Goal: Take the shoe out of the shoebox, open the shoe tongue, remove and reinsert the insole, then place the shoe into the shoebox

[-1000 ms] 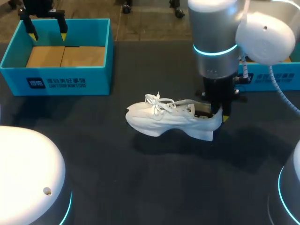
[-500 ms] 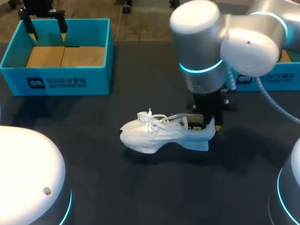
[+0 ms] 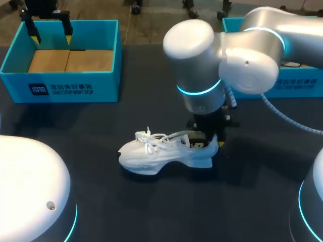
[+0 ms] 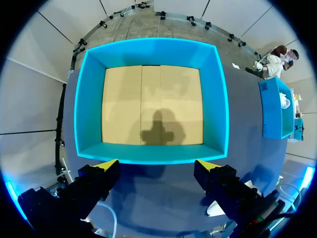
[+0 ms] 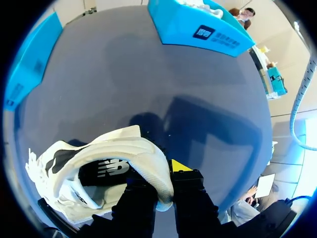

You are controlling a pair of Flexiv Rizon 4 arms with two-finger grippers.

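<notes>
A white laced shoe is at the middle of the dark table, toe pointing left, low over the tabletop. My right gripper is shut on its heel collar. In the right wrist view the heel rim of the shoe is pinched in the right gripper, and the dark insole shows inside. My left gripper hangs open over the teal shoebox at the back left. In the left wrist view the left gripper has nothing between its fingers, above the teal shoebox with its bare cardboard floor.
A second teal box stands at the back right, and it shows as the teal box ahead of the right gripper. My robot's white bases fill the front corners. Dark tabletop lies in front of the shoe.
My right arm has carried the shoe to the left and toward the table's front, away from the right box. The left gripper has stayed open over the left box.
</notes>
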